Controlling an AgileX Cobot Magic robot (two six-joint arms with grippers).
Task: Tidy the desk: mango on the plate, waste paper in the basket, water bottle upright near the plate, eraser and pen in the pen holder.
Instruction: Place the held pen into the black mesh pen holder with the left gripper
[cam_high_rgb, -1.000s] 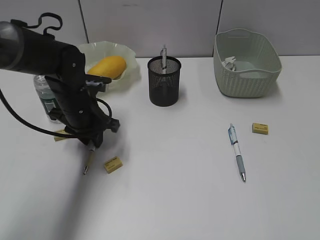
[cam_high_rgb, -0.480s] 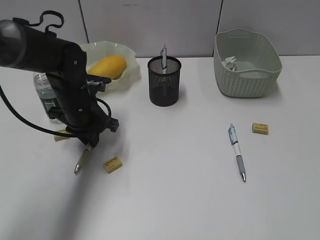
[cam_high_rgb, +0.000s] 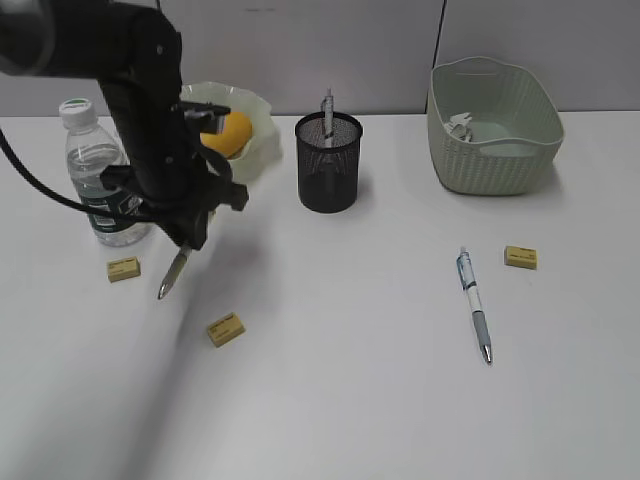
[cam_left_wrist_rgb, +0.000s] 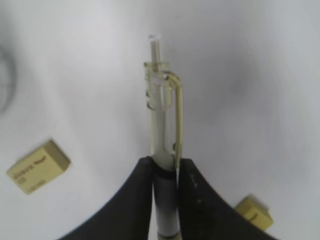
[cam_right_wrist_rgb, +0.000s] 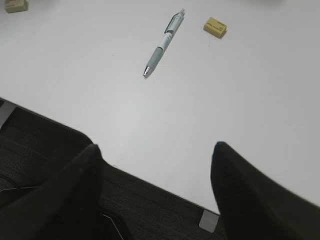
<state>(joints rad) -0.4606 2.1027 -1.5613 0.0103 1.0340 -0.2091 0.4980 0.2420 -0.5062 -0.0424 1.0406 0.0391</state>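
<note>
Clear yellowish pen with clip, pinched in left hand.

Left arm: matte black tubular housing with rounded joint sections and small pale screw heads on its side. Black cables loop outside the links. Left end effector: two smooth black fingers with curved outer edges. Right end effector: two broad, rounded black fingers.

You see a yellow-orange mango in the pale green plate, a pale green woven-pattern basket, and a black mesh pen holder. Your water bottle carries a dark green label; the erasers are yellow.
</note>
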